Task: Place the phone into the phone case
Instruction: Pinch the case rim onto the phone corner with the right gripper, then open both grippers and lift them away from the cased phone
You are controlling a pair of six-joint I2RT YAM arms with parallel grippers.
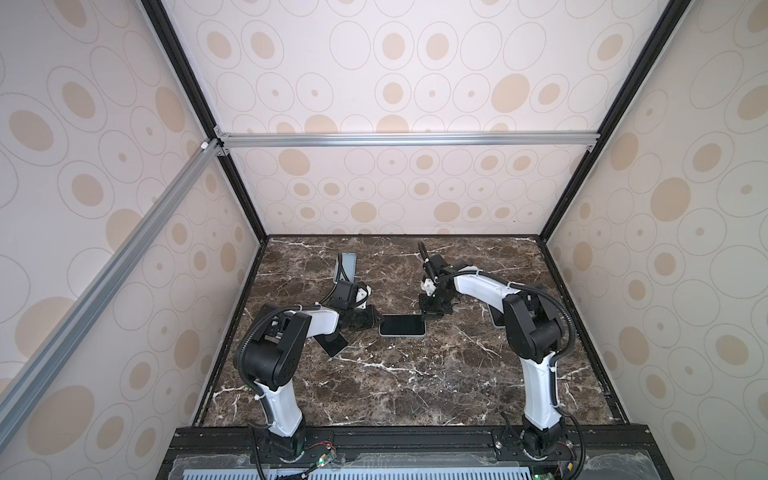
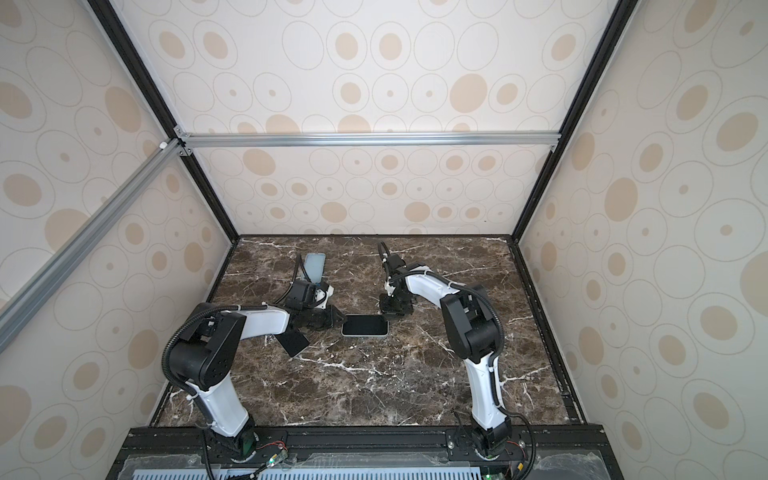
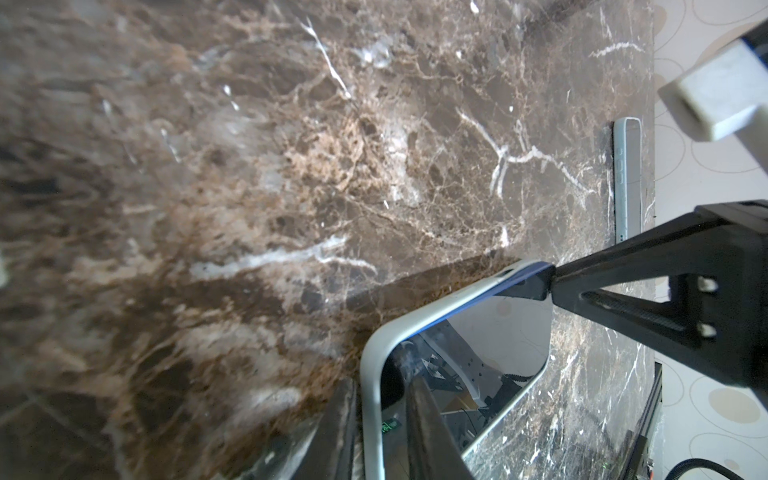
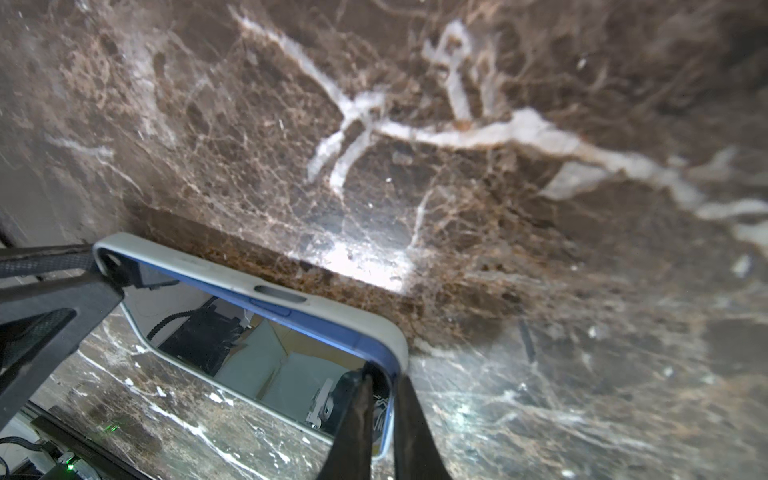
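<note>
Left gripper [image 3: 384, 388], wrist view: jaws drawn narrow and clamped across the short end of the phone case [image 3: 370, 374], with one finger [image 3: 424, 424] lying over the glass and its partner outside the pale grey rim. Right gripper [image 4: 384, 378], wrist view: jaws likewise nearly together, pinching a corner of the case at the opposite end, with the inner finger over the screen and the outer finger against the rim's outer face. Phone [image 1: 402, 324]: dark screen up, lying flat within the case at the centre of the marble table [image 1: 415, 382] in both top views, its long axis running left to right across the frame. The left gripper meets its left end and the right gripper its upper right corner. Along the long side seen by both wrist cameras, a blue strip of the phone's edge shows just inside the case rim. Whether the other sides are fully seated cannot be told. Further out, a second pale case [image 1: 347, 266] lies toward the upper left of the table, well apart from the phone. A black flat slab [image 1: 332, 344] lies to the lower left of the phone, partly hidden beneath the left arm.
</note>
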